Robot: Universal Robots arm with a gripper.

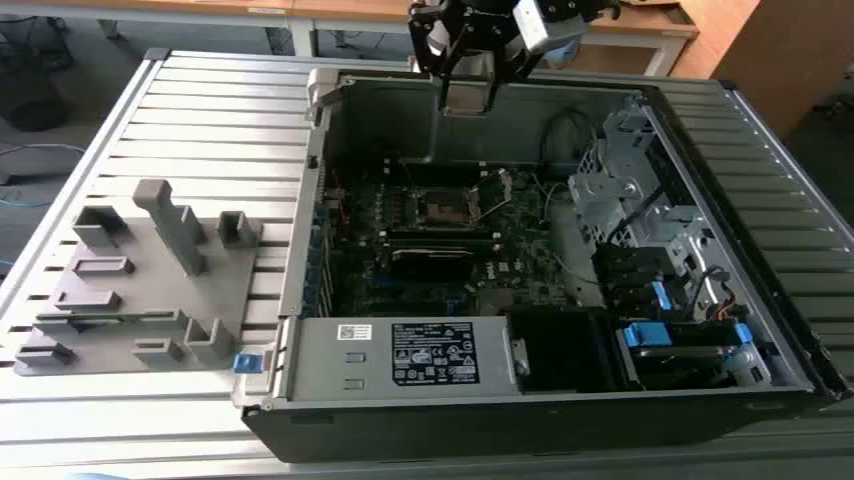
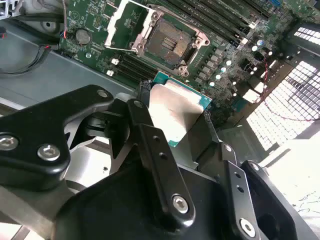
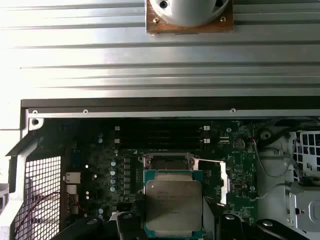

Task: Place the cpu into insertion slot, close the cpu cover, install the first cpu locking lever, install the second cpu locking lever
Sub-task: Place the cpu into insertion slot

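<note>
While the black two-fingered claw (image 2: pixel 178 127) pinches the small square silver-topped cpu (image 2: pixel 175 111) by two opposite edges, it hangs over the open grey computer case (image 1: pixel 378 120) on the slatted metal worktop (image 1: pixel 200 120). Below, the dark square insertion slot (image 2: pixel 170 42) lies bare, with its thin silver cpu cover (image 2: pixel 122 22) swung open beside it.

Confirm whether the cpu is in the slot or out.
Out. The pincer holds the cpu above the board; in the second wrist view the slot lies bare, its cover swung open.
</note>
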